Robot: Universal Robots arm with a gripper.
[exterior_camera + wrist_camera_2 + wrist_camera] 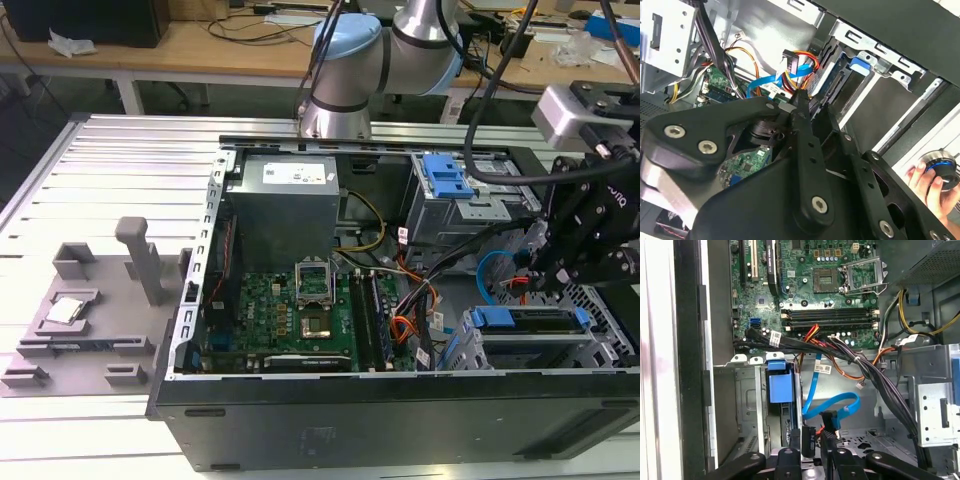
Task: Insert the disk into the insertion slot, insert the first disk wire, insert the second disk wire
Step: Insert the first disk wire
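Black, link-jointed gripper [794, 104] with its fingers part open, the tips just beside the black plug [831, 417] of a flat, glossy blue cable [835, 401]. The disk [530, 321], blue-framed, lies seated in the insertion slot [525, 352] — a grey perforated sheet-metal bay inside the open computer case [300, 420].

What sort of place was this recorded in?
Probably a robotics lab or workshop: an open computer case sits on a slotted aluminium table with a robot arm, and cable-strewn wooden workbenches stand beyond.
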